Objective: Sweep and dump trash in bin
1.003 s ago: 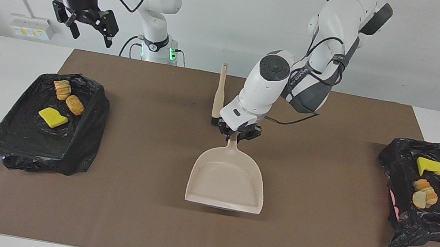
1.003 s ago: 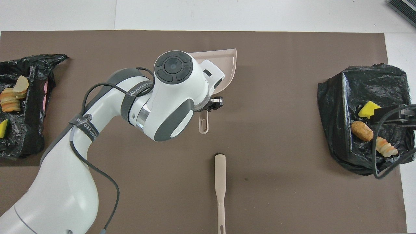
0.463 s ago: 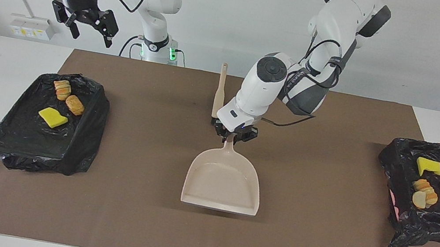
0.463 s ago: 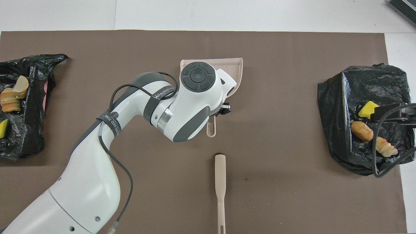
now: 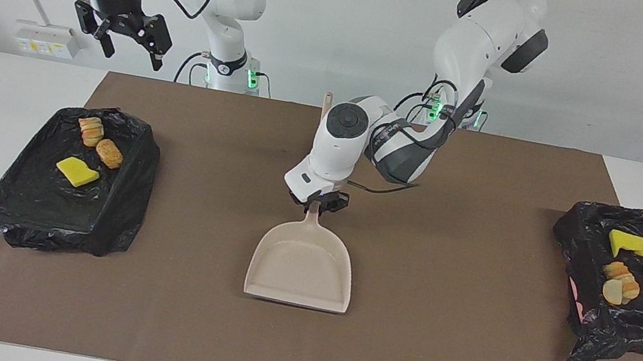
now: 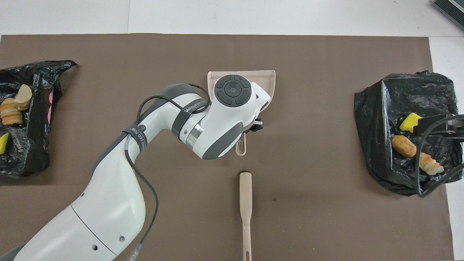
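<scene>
The left gripper (image 5: 317,205) clamps the dustpan (image 5: 301,269) handle, pan apparently empty below its jaws, while the right gripper (image 5: 127,35) waits open above the bin (image 5: 17,201).

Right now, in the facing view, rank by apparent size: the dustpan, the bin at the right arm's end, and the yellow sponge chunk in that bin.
1. Bin
2. Dustpan
3. Sponge chunk
The gaps are plain; none look alike.
</scene>
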Robot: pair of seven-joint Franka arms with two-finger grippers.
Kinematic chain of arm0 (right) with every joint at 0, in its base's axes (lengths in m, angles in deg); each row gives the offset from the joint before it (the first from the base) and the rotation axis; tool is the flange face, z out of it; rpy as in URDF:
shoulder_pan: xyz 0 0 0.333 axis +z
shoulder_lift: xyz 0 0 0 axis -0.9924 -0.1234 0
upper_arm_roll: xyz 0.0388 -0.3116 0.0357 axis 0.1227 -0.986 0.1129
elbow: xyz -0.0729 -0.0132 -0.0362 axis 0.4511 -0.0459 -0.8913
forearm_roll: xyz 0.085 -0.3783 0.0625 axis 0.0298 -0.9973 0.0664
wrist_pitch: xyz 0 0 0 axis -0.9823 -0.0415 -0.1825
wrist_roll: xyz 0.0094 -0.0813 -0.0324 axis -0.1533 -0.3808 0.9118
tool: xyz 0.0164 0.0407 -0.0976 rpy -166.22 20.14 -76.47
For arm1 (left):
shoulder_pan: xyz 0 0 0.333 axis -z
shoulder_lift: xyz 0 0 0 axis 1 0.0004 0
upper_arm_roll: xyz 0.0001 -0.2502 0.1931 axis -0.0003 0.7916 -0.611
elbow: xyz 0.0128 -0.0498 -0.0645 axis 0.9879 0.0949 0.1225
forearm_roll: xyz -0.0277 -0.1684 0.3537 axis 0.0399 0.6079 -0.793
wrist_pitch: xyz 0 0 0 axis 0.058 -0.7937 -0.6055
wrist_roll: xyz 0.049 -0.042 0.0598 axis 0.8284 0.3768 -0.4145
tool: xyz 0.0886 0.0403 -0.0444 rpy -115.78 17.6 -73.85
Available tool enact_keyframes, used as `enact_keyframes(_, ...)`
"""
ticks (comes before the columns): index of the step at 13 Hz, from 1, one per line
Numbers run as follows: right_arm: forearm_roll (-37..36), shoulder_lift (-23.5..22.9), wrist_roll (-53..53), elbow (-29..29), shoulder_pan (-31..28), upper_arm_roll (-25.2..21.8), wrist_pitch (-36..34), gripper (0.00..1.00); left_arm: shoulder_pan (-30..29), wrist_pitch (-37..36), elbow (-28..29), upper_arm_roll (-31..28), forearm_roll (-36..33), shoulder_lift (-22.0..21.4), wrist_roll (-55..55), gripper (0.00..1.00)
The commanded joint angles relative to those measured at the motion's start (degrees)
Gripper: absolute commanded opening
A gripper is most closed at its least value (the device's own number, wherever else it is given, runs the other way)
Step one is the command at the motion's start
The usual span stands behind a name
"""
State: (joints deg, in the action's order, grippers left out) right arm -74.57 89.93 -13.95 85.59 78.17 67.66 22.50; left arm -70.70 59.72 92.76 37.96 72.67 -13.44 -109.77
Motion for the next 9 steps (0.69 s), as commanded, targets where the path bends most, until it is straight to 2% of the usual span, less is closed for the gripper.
enact_keyframes(1,0.8,0.7,1.2,0.8,-0.4,-0.2,1.1,1.0,0.9,-0.6,-1.7,-0.4,-0.8,0.8,-1.1,0.0)
enact_keyframes(3,0.8,0.7,1.2,0.8,-0.4,-0.2,1.0,1.0,0.9,0.0,-1.3,-0.4,-1.0,0.5,-1.1,0.03)
enact_keyframes(4,0.8,0.7,1.2,0.8,-0.4,-0.2,0.9,1.0,0.9,0.0,-0.8,-0.4,-1.1,0.3,-1.1,0.1)
enact_keyframes(6,0.8,0.8,1.2,0.9,-0.4,-0.2,0.6,1.0,0.7,0.0,-0.1,-0.4,-0.9,0.1,-1.1,0.42)
enact_keyframes(7,0.8,0.9,1.2,0.9,-0.4,-0.2,0.4,1.0,0.5,0.0,0.0,-0.4,-1.1,0.1,-1.1,0.54)
enact_keyframes(8,0.9,0.9,1.2,1.1,-0.4,-0.2,0.4,1.0,0.3,0.1,0.0,-0.4,-1.3,0.1,-1.1,0.59)
enact_keyframes(9,0.9,0.9,1.2,1.1,-0.4,-0.2,0.3,1.0,0.6,-0.2,0.1,-0.5,-1.4,0.0,-1.1,0.76)
